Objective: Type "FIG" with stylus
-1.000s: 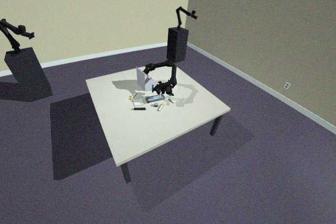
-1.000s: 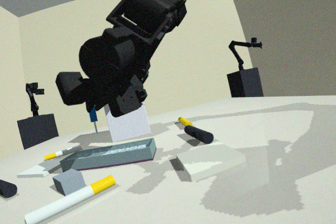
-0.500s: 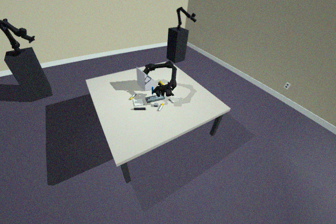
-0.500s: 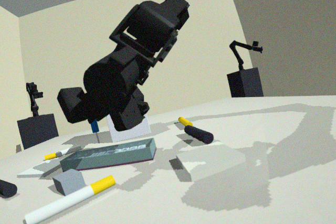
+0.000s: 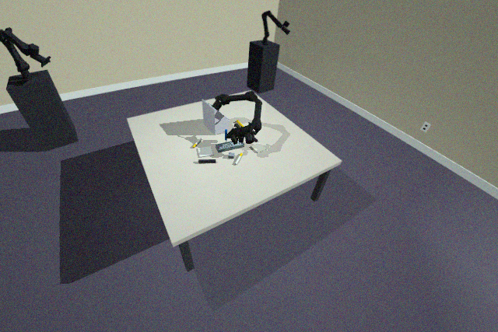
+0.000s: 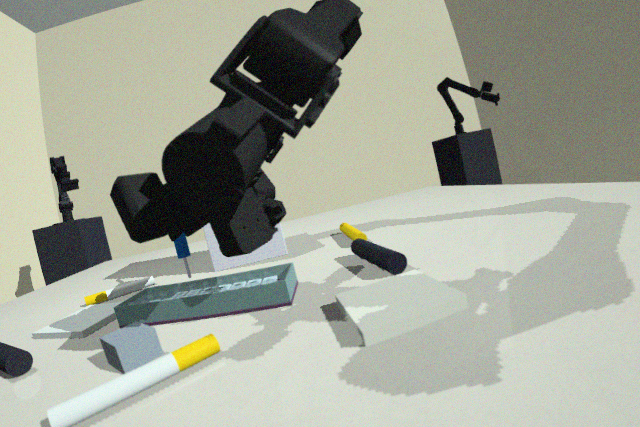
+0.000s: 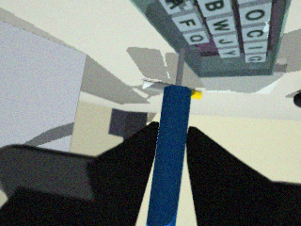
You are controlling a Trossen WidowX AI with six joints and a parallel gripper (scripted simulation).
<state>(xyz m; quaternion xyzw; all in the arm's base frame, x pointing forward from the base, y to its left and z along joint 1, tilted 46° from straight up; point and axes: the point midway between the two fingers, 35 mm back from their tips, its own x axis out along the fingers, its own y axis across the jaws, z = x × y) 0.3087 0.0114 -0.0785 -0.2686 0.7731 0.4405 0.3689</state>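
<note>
My gripper (image 5: 229,134) (image 6: 178,234) (image 7: 172,130) is shut on the blue stylus (image 5: 226,134) (image 6: 181,246) (image 7: 171,179). The stylus has a thin grey tip that points down, clear of the keys. In the wrist view the tip overlaps the outer wall of the keyboard, near its corner; in the exterior view it shows above and behind the back edge. The keyboard (image 5: 229,146) (image 6: 206,308) (image 7: 226,69) is a greenish tray with white letter keys. The F key (image 7: 186,23), I key (image 7: 254,46) and G key (image 7: 254,58) show in the wrist view.
A pale upright panel (image 5: 208,117) (image 7: 38,85) stands behind the keyboard. A grey block (image 6: 135,348) and a white-and-yellow marker (image 6: 118,386) lie in front. A flat pale pad (image 6: 408,303) and a dark cylinder (image 6: 379,255) lie to the right, another pad (image 5: 205,152) to the left.
</note>
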